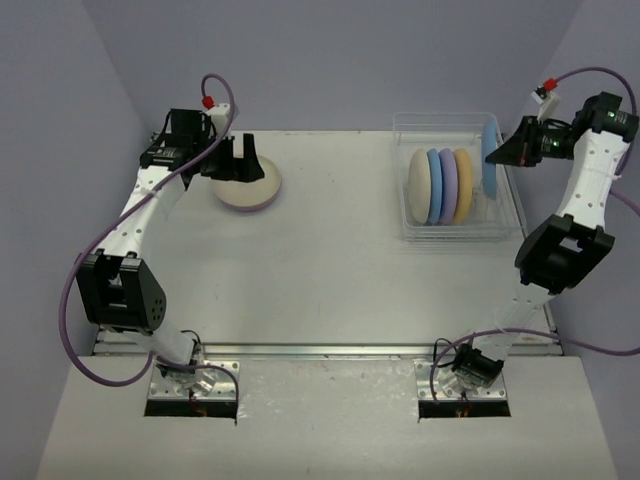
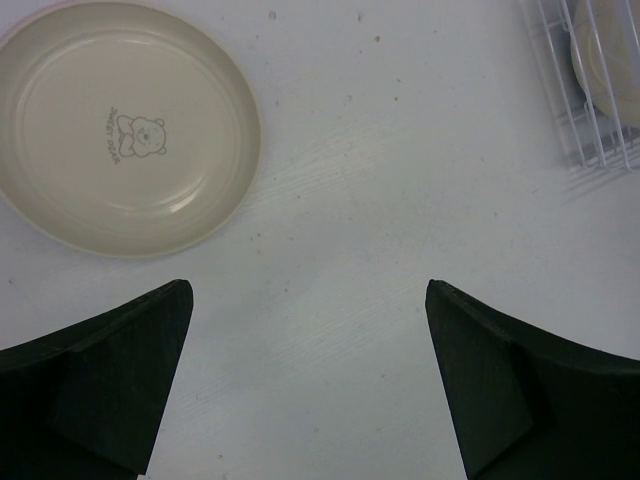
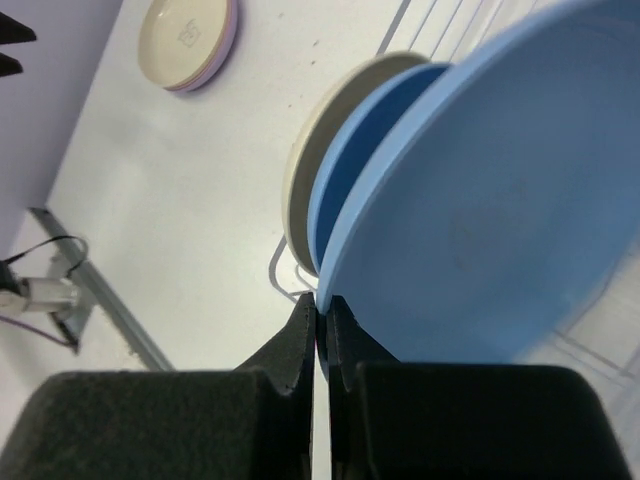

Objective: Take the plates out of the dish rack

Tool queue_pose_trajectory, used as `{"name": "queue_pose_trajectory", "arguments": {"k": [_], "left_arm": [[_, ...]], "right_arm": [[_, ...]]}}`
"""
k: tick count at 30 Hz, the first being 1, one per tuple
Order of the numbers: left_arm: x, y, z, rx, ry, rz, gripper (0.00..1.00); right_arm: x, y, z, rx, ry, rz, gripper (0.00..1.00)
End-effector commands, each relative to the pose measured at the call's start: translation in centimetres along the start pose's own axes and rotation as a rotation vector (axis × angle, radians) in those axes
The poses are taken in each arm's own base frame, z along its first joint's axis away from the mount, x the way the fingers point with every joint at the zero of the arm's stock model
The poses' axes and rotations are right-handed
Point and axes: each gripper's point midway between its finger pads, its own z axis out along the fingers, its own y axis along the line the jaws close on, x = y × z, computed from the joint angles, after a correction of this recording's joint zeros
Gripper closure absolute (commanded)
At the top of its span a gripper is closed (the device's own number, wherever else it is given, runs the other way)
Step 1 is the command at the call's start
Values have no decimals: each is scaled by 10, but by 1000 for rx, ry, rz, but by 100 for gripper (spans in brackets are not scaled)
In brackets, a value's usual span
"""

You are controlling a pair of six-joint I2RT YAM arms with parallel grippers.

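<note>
Your right hand (image 3: 322, 306) is clamped on the rim of the light blue plate (image 3: 500, 220), which is being lifted upright at the right end of the dish rack (image 1: 505, 228). Four more plates (image 1: 440, 186) stand just left of it. Your left hand (image 2: 308, 290), jaws apart, hovers beside the cream plate (image 2: 125, 125) on the worktop (image 1: 330, 260).

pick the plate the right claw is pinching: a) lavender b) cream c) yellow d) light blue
d: the right claw is shut on the rim of the light blue plate, with the darker blue plate and the cream plate beyond it.
</note>
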Motion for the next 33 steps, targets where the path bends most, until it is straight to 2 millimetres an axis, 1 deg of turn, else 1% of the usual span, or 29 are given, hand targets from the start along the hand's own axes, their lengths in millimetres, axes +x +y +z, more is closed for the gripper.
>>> {"name": "queue_pose_trajectory", "arguments": {"k": [1, 3, 4, 6, 7, 8, 9, 10, 11, 12, 14, 15, 16, 18, 20, 23, 24, 25, 26, 29, 33], "left_arm": [[-47, -4, -23, -46, -160, -1, 0], [-51, -5, -29, -56, -183, 7, 0], [-52, -5, -31, -59, -189, 8, 0], [-59, -7, -39, -68, -221, 13, 0], [-61, -8, -42, -70, -233, 11, 0], [-65, -12, -47, -62, -252, 16, 0], [-68, -15, -52, -56, -266, 20, 0], [-70, -20, -57, -40, -276, 19, 0], [-71, -26, -62, -20, -284, 19, 0], [-73, -29, -65, -9, -289, 24, 0], [-76, -39, -73, 25, -297, 42, 0], [-77, -42, -76, 39, -293, 47, 0], [-76, -47, -79, 58, -286, 52, 0], [-73, -53, -82, 89, -266, 60, 0], [-70, -56, -82, 105, -252, 75, 0], [-61, -62, -78, 141, -212, 96, 3], [-57, -63, -76, 148, -198, 115, 3], [-51, -66, -72, 158, -177, 124, 4], [-46, -67, -68, 161, -155, 133, 5], [-30, -80, -54, 171, -93, 185, 8], [-2, -100, -32, 153, -12, 266, 11]], "right_arm": [[-51, 48, -48, 155, -119, -313, 100], [-60, 64, -58, 193, -139, -385, 100], [-66, 70, -59, 208, -147, -424, 100], [-73, 92, -63, 233, -164, -516, 100], [-75, 101, -57, 243, -151, -582, 100], [-71, 114, -52, 250, -131, -645, 100], [-71, 121, -46, 262, -119, -704, 100], [-64, 131, -36, 287, -93, -785, 100], [-55, 150, -22, 297, -79, -896, 100], [-55, 169, -6, 291, -85, -1018, 100], [-43, 186, 12, 310, -51, -1169, 100], [-34, 194, 21, 319, -21, -1236, 100], [-21, 203, 34, 325, 21, -1316, 100], [6, 206, 54, 320, 92, -1407, 100], [19, 223, 66, 338, 108, -1560, 100], [52, 232, 88, 361, 167, -1768, 100], [68, 230, 96, 353, 202, -1818, 100], [87, 226, 106, 337, 250, -1867, 100], [96, 226, 112, 330, 267, -1893, 100], [104, 230, 124, 341, 264, -1981, 100], [126, 241, 139, 307, 269, -2093, 100]]}}
